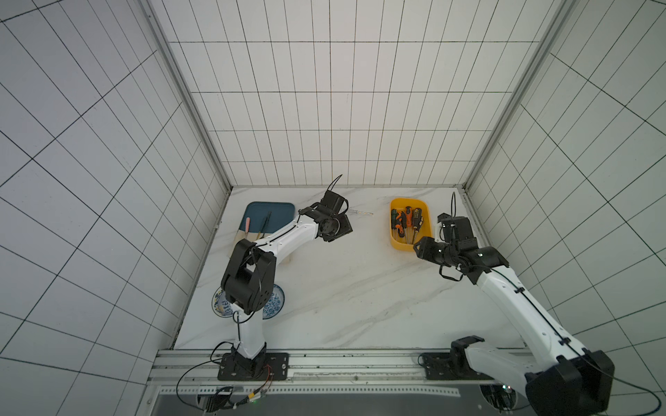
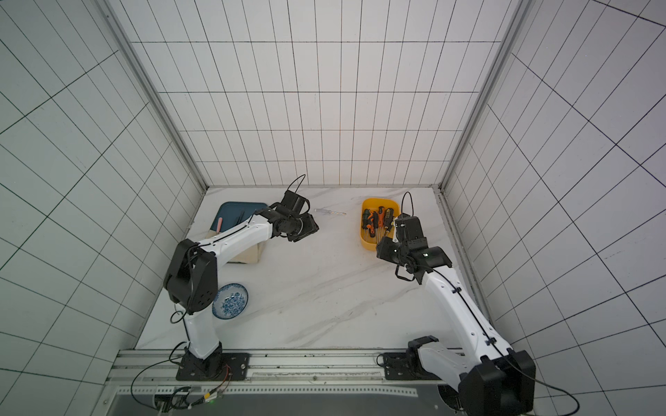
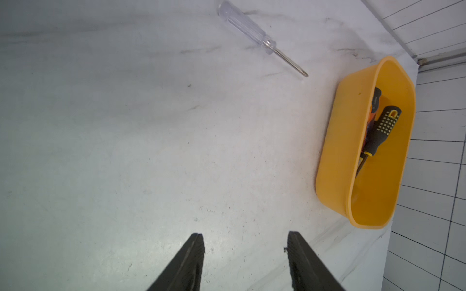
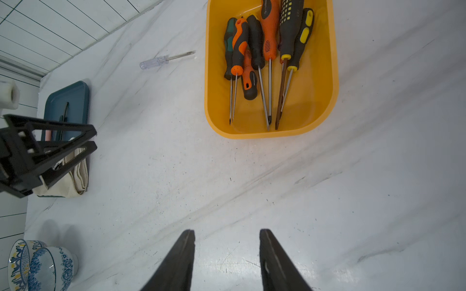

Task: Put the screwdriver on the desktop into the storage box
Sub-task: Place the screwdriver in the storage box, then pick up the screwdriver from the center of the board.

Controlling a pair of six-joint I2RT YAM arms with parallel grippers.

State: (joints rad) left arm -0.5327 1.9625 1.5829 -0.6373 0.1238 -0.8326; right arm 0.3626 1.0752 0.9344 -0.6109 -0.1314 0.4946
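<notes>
A small screwdriver (image 1: 360, 212) (image 2: 329, 211) with a clear handle (image 3: 248, 25) (image 4: 153, 62) lies on the white marble desktop (image 1: 342, 288), between the two arms near the back wall. The yellow storage box (image 1: 400, 246) (image 2: 370, 245) (image 3: 335, 151) (image 4: 317, 105) stands at the back right and holds several orange, green and black-handled screwdrivers. My left gripper (image 3: 245, 239) (image 1: 340, 228) hovers just left of the clear screwdriver, open, with nothing between its fingers. My right gripper (image 4: 227, 235) (image 1: 423, 248) is open and empty at the box's near end.
A dark blue tray (image 1: 270, 210) (image 4: 75, 95) with a few slim tools sits at the back left, partly under a beige cloth (image 4: 75, 176). A blue-and-white bowl (image 2: 230, 300) (image 4: 37, 264) stands near the left arm's base. Tiled walls enclose the table.
</notes>
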